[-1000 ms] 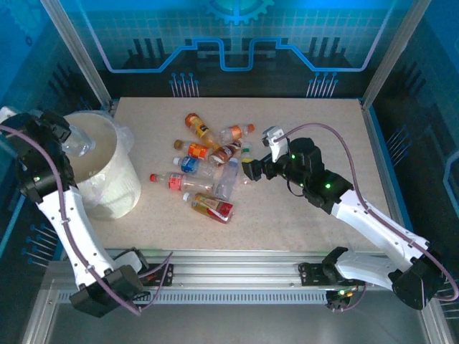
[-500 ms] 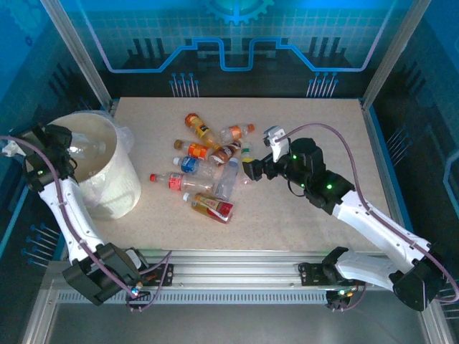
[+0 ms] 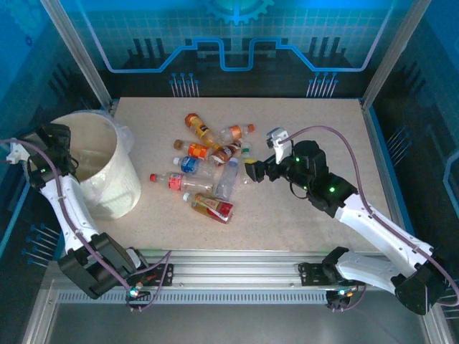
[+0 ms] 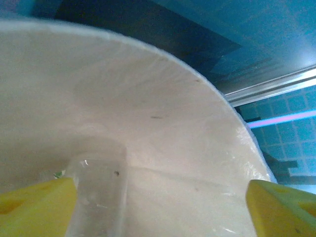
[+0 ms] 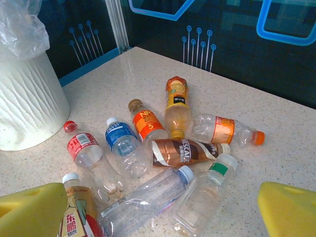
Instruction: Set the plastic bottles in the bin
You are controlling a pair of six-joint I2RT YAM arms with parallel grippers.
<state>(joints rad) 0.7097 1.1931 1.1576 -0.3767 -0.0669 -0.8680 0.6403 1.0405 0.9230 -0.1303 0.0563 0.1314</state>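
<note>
Plainly, the main risk lies under the right end effector, which hovers spread wide and empty over the plastic bottles heaped at the middle of the surface. Beneath it, a clear white-capped bottle and a green-labelled bottle lie flat and touching. Their long axes run from the near edge toward the far edge, with the caps at the far end. Closing there could pinch both at once, or squeeze one out sideways so it rolls (they are round and light). A grasp across one body, square to its axis, looks safer. The left end effector hangs just inside the bin at the left edge, its fingers wide apart and gripping nothing. A clear bottle sits below it in the bin, and the thin liner could snag.
</note>
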